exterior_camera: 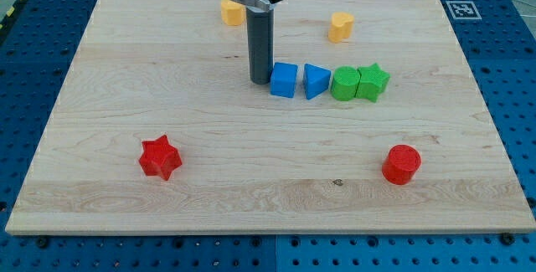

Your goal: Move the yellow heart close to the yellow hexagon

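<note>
Camera view shows you one wooden board (126, 96) lying on a blue perforated table (511, 71). You have no fingers to read as apart or together: the arm ends in a dark rod, and my tip (260, 80) rests on the board near its middle, just beside the left face of the blue cube (284, 80), so close you cannot tell whether they touch.

To the view's right of that cube you see a row: a blue wedge-like block (315, 80), then a green rounded block (344, 84) and a green star (373, 82), the two green ones touching. A red star (159, 157) sits toward the view's bottom left, and a red cylinder (401, 164) toward the bottom right, both well apart from the row.

A black-and-white square marker (460, 9) lies at the board's top right corner; you can read no writing on it.

The yellow heart (340, 27) stands near the view's top, right of the rod, with a notch in its upper edge. The yellow hexagon (231, 12) is at the top, partly hidden behind the rod's housing, so you cannot confirm its outline. The rod stands between the two yellow blocks, which are well apart.
</note>
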`<act>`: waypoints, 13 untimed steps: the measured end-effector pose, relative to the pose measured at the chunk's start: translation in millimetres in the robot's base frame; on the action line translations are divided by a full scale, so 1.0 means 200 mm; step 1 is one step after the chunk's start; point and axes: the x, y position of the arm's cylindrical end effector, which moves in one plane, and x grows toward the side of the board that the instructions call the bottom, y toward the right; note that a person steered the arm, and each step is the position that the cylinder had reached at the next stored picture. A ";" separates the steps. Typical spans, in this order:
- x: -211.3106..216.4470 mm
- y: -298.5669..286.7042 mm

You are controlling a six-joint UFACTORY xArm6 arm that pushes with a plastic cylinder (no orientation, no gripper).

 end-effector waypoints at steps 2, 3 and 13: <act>0.00 0.02; 0.00 0.04; -0.32 0.40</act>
